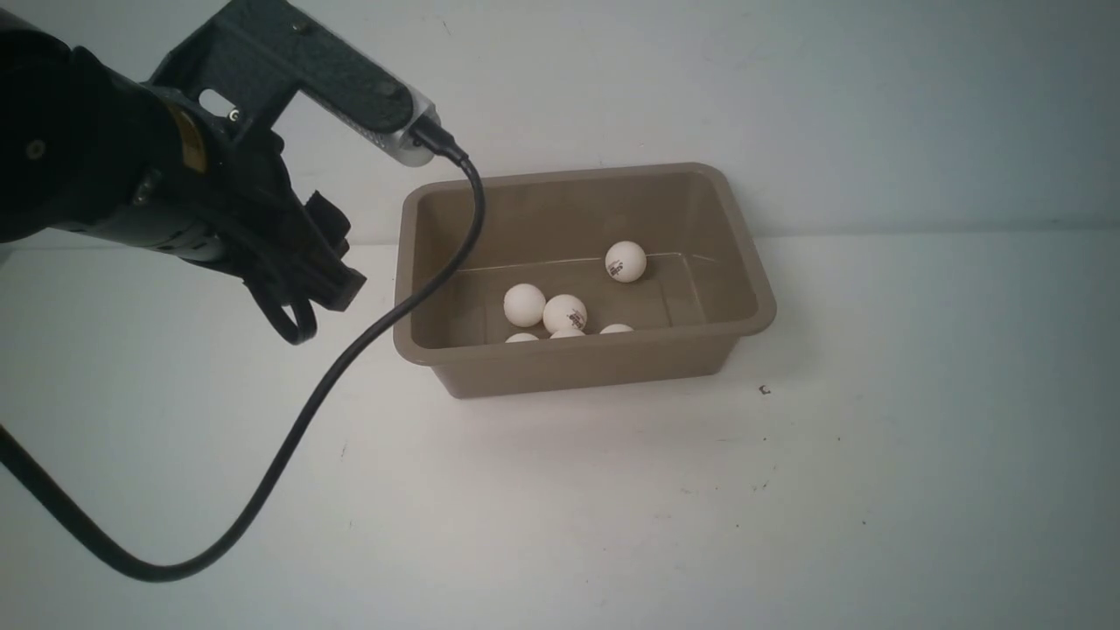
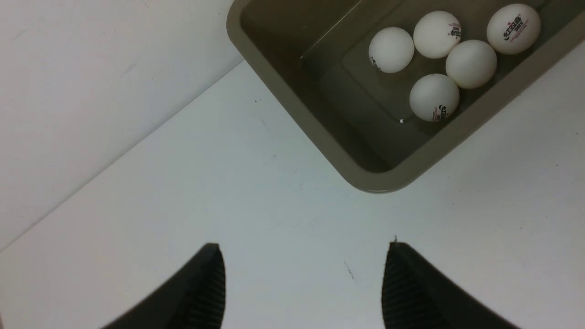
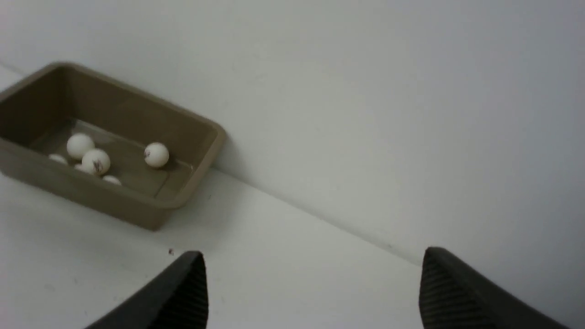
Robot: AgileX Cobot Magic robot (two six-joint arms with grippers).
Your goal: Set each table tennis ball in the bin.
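The taupe bin (image 1: 577, 346) stands at the back of the white table against the wall. Several white table tennis balls lie inside it: one (image 1: 626, 261) toward the far side, two (image 1: 524, 304) (image 1: 564, 313) together in the middle, others half hidden behind the near wall. My left gripper (image 1: 319, 297) hangs left of the bin, above the table. In the left wrist view it (image 2: 304, 249) is open over bare table, with the bin's corner (image 2: 279, 89) and a cluster of balls (image 2: 434, 97) beyond. My right gripper (image 3: 314, 253) is open and empty, far from the bin (image 3: 91, 196).
A black cable (image 1: 289, 437) loops from the left wrist camera down across the table in front of the bin's left end. The white wall rises directly behind the bin. A small dark speck (image 1: 765, 390) lies right of the bin.
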